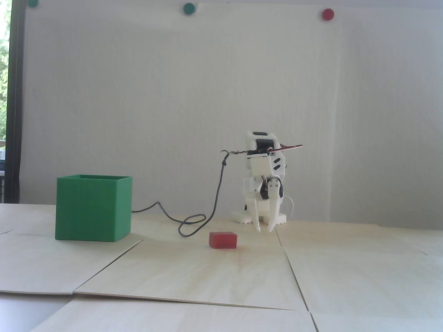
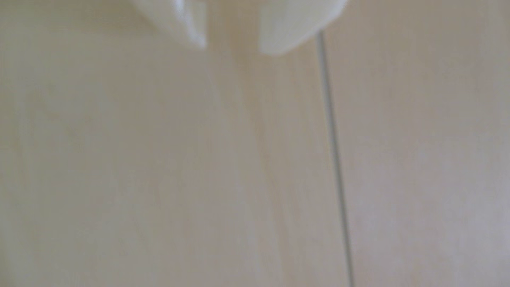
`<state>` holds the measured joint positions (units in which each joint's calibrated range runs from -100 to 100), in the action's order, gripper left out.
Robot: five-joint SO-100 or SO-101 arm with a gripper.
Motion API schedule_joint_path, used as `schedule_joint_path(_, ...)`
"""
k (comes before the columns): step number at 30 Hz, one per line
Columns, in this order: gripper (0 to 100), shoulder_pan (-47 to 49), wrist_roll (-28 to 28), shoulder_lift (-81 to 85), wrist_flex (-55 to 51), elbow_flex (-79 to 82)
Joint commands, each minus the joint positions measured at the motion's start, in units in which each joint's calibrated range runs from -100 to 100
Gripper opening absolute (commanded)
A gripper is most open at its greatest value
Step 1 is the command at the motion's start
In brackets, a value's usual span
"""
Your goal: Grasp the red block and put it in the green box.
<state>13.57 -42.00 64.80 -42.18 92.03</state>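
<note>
The red block is lying flat on the pale wooden table in the fixed view, untouched, with a bare stretch of tabletop separating it from the green box standing well off to its left. The box is sitting upright with its top open; its inside is hidden from this low angle. To the block's right and slightly behind it, the white arm is crouching over its base, its gripper pointing down with the fingertips hanging just above the table. The fingers are parted by a narrow gap and are holding nothing. In the blurred wrist view the gripper is entering from the top edge, tips apart over bare wood, beside a thin seam between boards. A dark cable is looping across the table between box and arm.
</note>
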Motion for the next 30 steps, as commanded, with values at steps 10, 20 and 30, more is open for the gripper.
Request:
schedule_joint_path(10, 15, 0.8, -0.6, -43.5, -2.1, -50.4)
schedule_joint_path(20, 16, 0.5, -4.6, -62.2, -18.0, -70.9)
schedule_joint_path(30, 15, -3.1, -11.2, -66.9, -29.6, -82.9)
